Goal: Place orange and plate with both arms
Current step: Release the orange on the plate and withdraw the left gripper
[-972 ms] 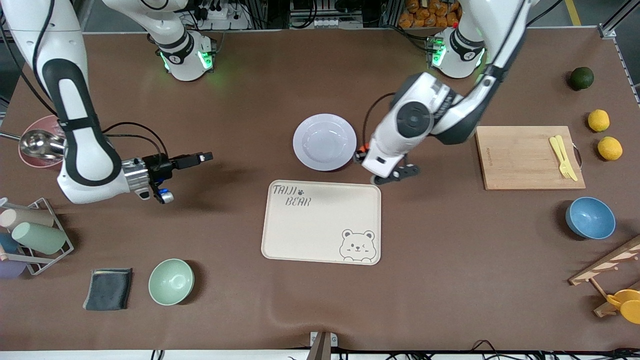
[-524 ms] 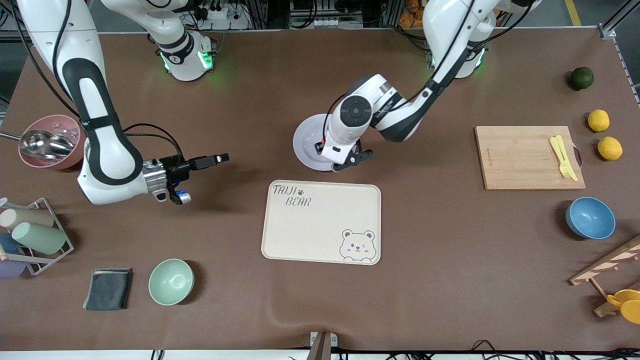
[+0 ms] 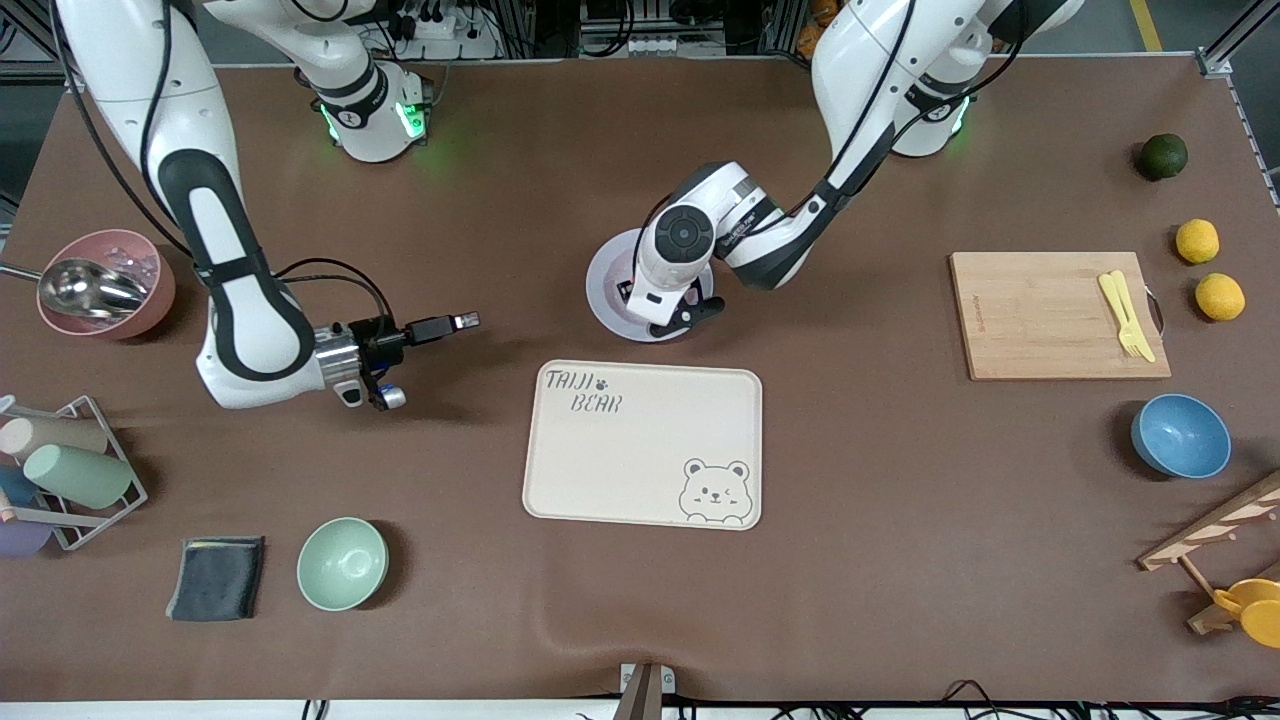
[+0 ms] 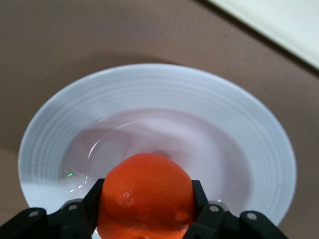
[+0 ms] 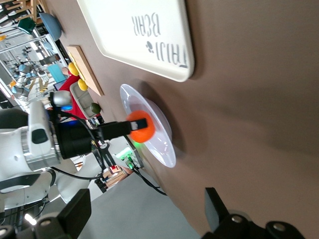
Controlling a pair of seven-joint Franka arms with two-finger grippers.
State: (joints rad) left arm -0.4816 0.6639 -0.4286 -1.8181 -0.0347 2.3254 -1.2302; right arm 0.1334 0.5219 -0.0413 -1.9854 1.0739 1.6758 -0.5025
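The plate [image 3: 606,292] lies just farther from the front camera than the tray [image 3: 642,443]. The left gripper [image 4: 145,221] hangs over the plate, clamped on the orange [image 4: 146,196], above its well. The right gripper [image 3: 462,322] is over bare table toward the right arm's end, fingers apart.

A big brown table [image 3: 900,600] is filling almost the whole room view. Past its top edge, gray floor [image 3: 1180,25] is showing, with cables and a box of orange things [image 3: 822,10]. Soft light is shining on the tabletop.
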